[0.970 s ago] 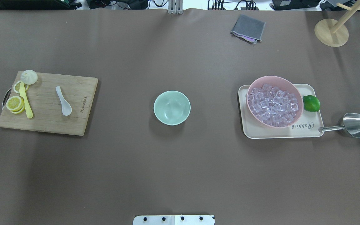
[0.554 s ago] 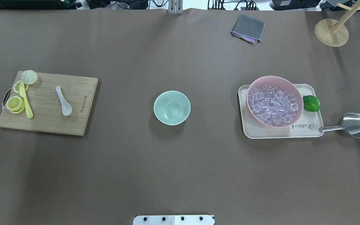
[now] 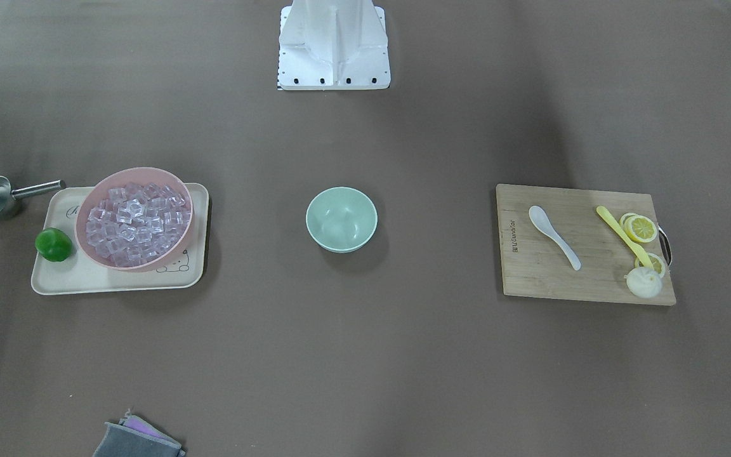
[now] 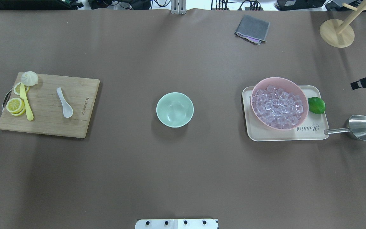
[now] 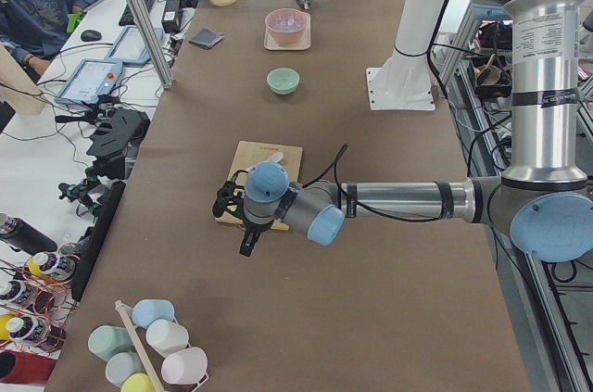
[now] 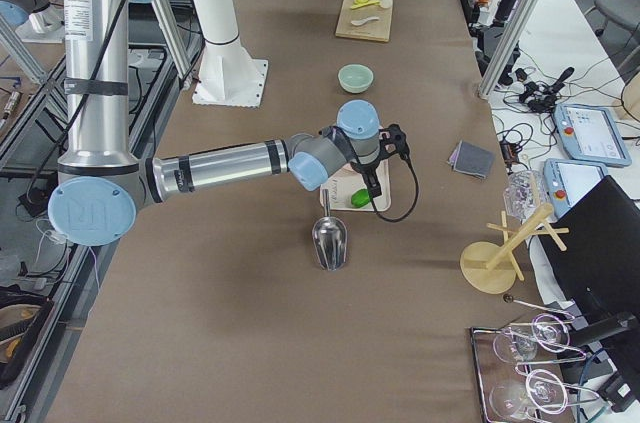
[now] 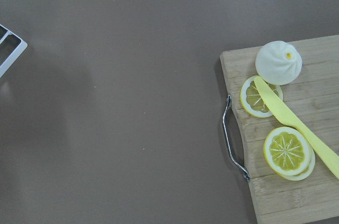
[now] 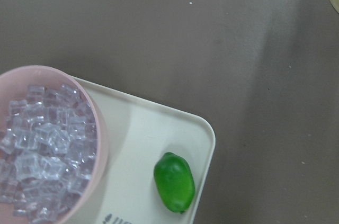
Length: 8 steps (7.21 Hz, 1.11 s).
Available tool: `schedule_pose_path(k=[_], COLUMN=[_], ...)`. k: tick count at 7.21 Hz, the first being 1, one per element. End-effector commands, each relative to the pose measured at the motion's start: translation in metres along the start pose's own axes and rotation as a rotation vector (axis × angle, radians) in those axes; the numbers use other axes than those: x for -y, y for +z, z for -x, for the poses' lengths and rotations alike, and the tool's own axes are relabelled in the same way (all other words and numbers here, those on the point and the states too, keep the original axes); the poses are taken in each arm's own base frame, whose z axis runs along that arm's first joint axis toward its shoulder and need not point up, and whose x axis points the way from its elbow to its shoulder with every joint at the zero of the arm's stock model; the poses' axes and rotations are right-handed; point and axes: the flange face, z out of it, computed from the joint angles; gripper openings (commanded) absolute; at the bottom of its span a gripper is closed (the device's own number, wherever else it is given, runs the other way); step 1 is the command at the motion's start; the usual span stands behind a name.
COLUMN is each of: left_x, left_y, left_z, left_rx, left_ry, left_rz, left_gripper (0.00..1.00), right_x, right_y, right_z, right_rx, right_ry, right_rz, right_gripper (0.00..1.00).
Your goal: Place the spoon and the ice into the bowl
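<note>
The little green bowl [image 4: 174,109] sits alone in the middle of the overhead view. The white spoon [image 4: 64,103] lies flat on the wooden board [image 4: 46,124] at the left of that view, with its scoop end toward the bottom of the frame. A thin yellow tool [image 4: 26,103], lemon slices [image 4: 14,105] and a white bun [image 4: 29,78] lie on the board's left end, apart from the spoon. The ice [image 4: 278,106] is piled in the pink bowl [image 4: 280,128] at the right. That bowl stands on a cream tray [image 4: 257,132] with a green lime [image 4: 316,105] just beside it. A metal scoop [image 4: 362,127] lies right of the tray. The right gripper [image 4: 365,81] pokes in at the right edge, above the scoop in the frame. The left gripper [image 5: 246,244] hangs by the board's near end in the left side view. Both grippers are spread apart.
</note>
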Motion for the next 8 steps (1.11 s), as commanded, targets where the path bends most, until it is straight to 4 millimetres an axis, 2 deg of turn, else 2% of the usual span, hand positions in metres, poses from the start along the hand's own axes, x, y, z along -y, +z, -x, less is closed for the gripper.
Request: schedule_pose_path(k=[1, 3, 4, 7, 8], left_x=[0.000, 0.000, 0.000, 0.000, 0.000], left_y=[0.000, 0.000, 0.000, 0.000, 0.000], left_z=[0.000, -0.001, -0.001, 0.000, -0.001], left_rx=[-0.004, -0.007, -0.005, -0.005, -0.007], left_ry=[0.001, 0.001, 0.002, 0.001, 0.002], left_rz=[0.001, 0.001, 0.001, 0.002, 0.001], left_gripper=[0.98, 0.98, 0.98, 0.98, 0.98], right_x=[0.021, 0.019, 0.013, -0.008, -0.012], right_y=[0.041, 0.080, 0.088, 0.122, 0.127], right_z=[0.085, 0.149, 0.165, 0.192, 0.196], right_rx=[-0.032, -0.054, -0.074, -0.135, -0.142], right_ry=[0.002, -0.045, -0.074, -0.133, -0.143], right_rz=[-0.031, -0.049, -0.061, -0.071, -0.071], right_gripper=[0.91, 0.76, 0.71, 0.59, 0.57])
